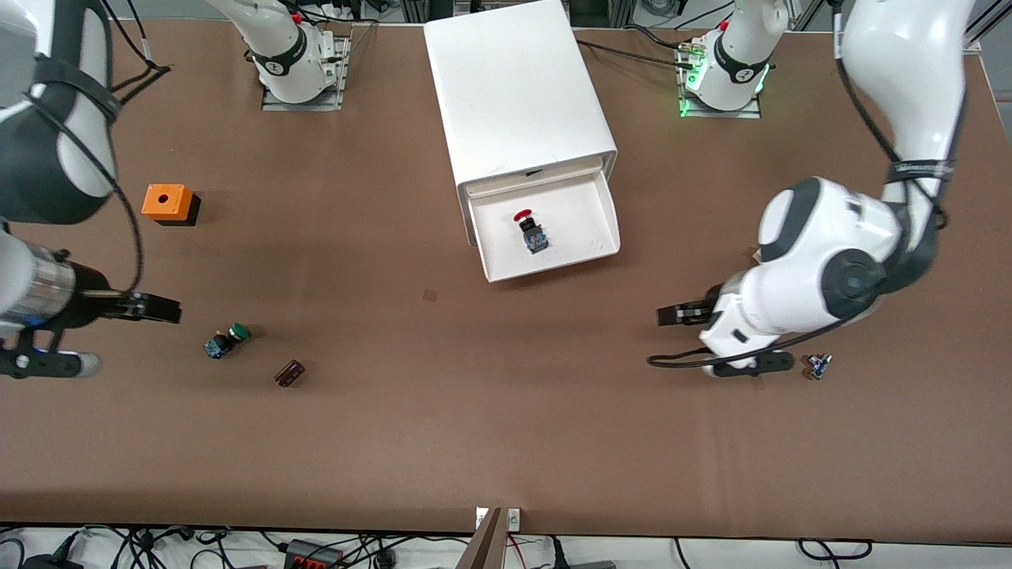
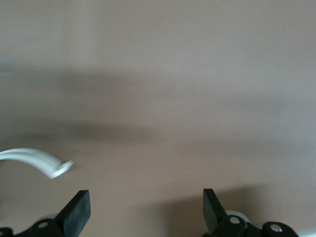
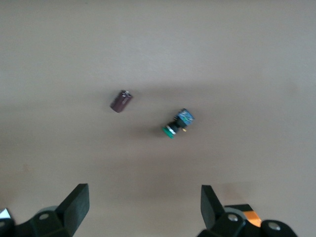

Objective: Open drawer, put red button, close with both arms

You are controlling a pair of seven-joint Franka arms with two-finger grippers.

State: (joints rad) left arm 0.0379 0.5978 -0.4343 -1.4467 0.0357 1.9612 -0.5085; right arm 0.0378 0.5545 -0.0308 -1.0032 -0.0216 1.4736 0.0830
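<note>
In the upper middle of the front view the white cabinet (image 1: 518, 87) stands with its top drawer (image 1: 545, 237) pulled out toward the camera. The red button (image 1: 531, 229) lies on its side inside that drawer, near the middle of the tray floor, red cap pointing toward the cabinet.

The left gripper (image 1: 672, 315) hangs over bare table at the right of centre, lower in the frame than the drawer; in the left wrist view its fingertips (image 2: 76, 210) stand wide apart with nothing between them. A curved white piece (image 2: 39, 160) at that view's lower left may be a loose handle, though it is too blurred to be sure.

The right gripper (image 1: 158, 308) is at the left edge of the frame, jaws wide and empty, beside a green-capped switch (image 1: 227, 341) and a small dark cylinder (image 1: 290, 373). An orange box (image 1: 167, 202) with a hole sits at upper left. A small blue part (image 1: 818, 365) lies at lower right.
</note>
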